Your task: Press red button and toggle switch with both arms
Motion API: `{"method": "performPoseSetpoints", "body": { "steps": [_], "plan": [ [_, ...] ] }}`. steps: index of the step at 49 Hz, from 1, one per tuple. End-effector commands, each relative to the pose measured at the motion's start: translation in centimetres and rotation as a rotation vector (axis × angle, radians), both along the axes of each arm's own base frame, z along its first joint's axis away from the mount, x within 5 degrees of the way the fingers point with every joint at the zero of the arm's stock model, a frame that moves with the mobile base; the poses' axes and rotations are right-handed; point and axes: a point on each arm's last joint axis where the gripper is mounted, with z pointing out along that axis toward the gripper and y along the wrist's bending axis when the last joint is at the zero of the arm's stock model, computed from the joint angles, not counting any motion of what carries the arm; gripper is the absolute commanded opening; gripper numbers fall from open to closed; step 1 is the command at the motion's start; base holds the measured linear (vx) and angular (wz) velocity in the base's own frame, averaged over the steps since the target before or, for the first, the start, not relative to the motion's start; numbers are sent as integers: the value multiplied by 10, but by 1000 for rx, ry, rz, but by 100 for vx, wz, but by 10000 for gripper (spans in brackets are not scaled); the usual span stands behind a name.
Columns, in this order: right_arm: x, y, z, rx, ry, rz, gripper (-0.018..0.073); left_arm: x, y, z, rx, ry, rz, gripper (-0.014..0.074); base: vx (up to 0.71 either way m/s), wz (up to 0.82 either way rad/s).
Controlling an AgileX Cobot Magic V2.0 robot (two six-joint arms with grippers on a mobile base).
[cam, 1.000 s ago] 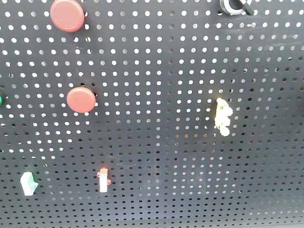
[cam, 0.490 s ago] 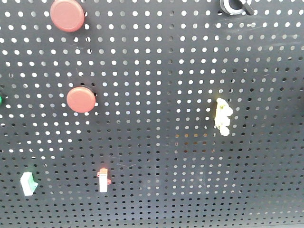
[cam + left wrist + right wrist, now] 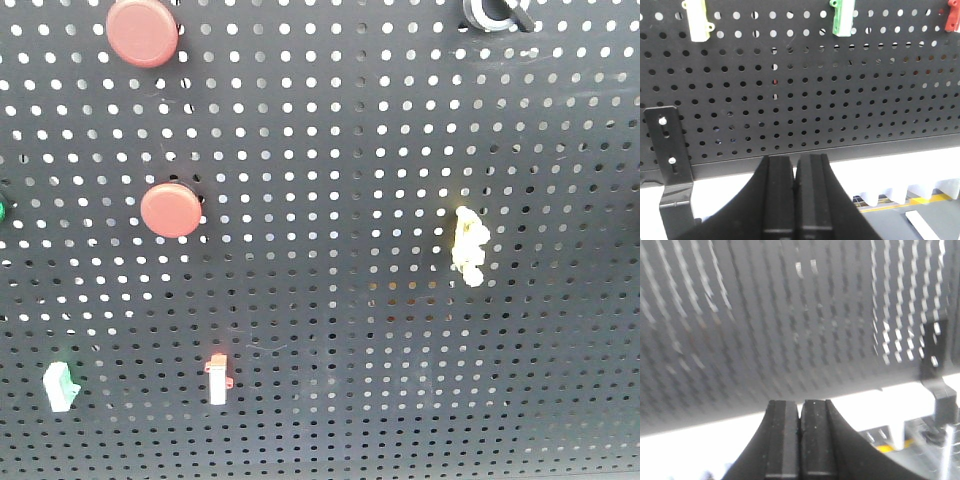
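Our left gripper (image 3: 794,172) was pressed together with nothing between its fingers, low before the pegboard (image 3: 805,95), beneath the row of small switches: a yellow one (image 3: 699,20), a green one (image 3: 841,19), and a red one (image 3: 953,16) at the edge. We judged that closed fingers made a blunt tip suited to poking or flicking rather than grasping. Our right gripper (image 3: 800,437) was likewise pressed together and empty, near the board's lower edge; its view was too blurred to show any switch. In the front view two red buttons sat on the board, one at the top (image 3: 142,32) and one lower (image 3: 171,210). Neither arm showed there, so neither gripper was touching a button or a switch.
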Motion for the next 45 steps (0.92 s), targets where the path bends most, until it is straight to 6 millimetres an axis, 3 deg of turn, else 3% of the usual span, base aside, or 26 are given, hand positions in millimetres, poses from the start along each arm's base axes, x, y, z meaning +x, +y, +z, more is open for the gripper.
{"method": "performPoseSetpoints", "body": {
  "steps": [1,45],
  "plan": [
    [-1,0,6,-78,-103,5,-3,0,1,-2,-16,-65,9,2,0,0],
    [-1,4,6,-93,-109,65,-3,0,1,-2,-16,-64,9,2,0,0]
  ]
}}
